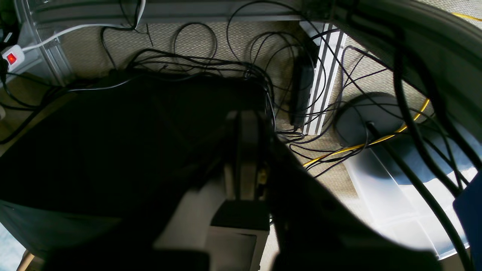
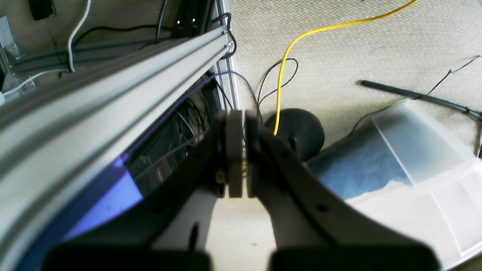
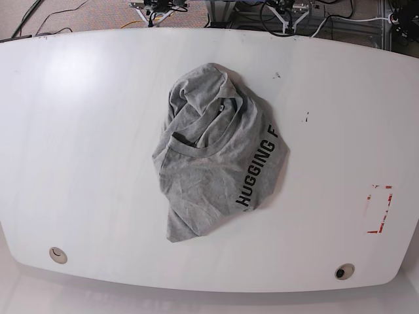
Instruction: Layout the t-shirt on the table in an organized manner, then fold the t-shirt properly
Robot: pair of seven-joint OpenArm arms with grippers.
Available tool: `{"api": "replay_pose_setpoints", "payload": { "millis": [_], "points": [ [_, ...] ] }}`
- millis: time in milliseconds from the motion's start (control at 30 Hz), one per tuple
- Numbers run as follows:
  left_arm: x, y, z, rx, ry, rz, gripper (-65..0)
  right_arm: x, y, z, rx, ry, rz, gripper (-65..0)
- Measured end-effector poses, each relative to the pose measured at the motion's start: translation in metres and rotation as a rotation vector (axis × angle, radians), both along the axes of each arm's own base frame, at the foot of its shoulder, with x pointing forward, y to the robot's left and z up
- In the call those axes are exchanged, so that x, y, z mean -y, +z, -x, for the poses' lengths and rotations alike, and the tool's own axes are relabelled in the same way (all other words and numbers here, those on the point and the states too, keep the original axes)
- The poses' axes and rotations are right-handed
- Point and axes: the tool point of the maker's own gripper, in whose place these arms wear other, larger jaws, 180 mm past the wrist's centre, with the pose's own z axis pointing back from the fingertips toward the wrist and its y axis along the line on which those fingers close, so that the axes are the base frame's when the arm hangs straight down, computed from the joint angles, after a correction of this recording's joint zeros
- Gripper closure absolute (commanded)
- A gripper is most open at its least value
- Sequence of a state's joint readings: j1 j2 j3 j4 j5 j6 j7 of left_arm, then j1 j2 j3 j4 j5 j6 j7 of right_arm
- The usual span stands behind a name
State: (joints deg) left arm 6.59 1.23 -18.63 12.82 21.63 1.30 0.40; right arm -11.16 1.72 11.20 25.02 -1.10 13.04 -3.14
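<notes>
I am seeing bare table (image 3: 85, 144) lying open all around the crumpled t-shirt (image 3: 216, 154). Nothing is blocking my approach from either side.

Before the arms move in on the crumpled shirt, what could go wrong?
1. The t-shirt lies bunched, layers overlapping near the collar; a pinch there may lift several layers at once.
2. Both grippers are shut, the left gripper and right gripper hanging over floor cables, off the table; a low swing might snag them.
</notes>
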Motion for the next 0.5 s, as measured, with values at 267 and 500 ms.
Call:
{"api": "replay_pose_setpoints", "payload": {
  "millis": [267, 500],
  "points": [
    [0.0, 0.0, 0.0, 0.0, 0.0, -0.001, 0.0, 0.0, 0.001, -0.009, 0.045, -0.008, 0.004, -0.8],
    [-0.004, 0.001, -0.007, 0.022, -0.004, -0.011, 0.0, 0.0, 0.001, 0.01, 0.017, -0.008, 0.005, -0.8]
  ]
}}
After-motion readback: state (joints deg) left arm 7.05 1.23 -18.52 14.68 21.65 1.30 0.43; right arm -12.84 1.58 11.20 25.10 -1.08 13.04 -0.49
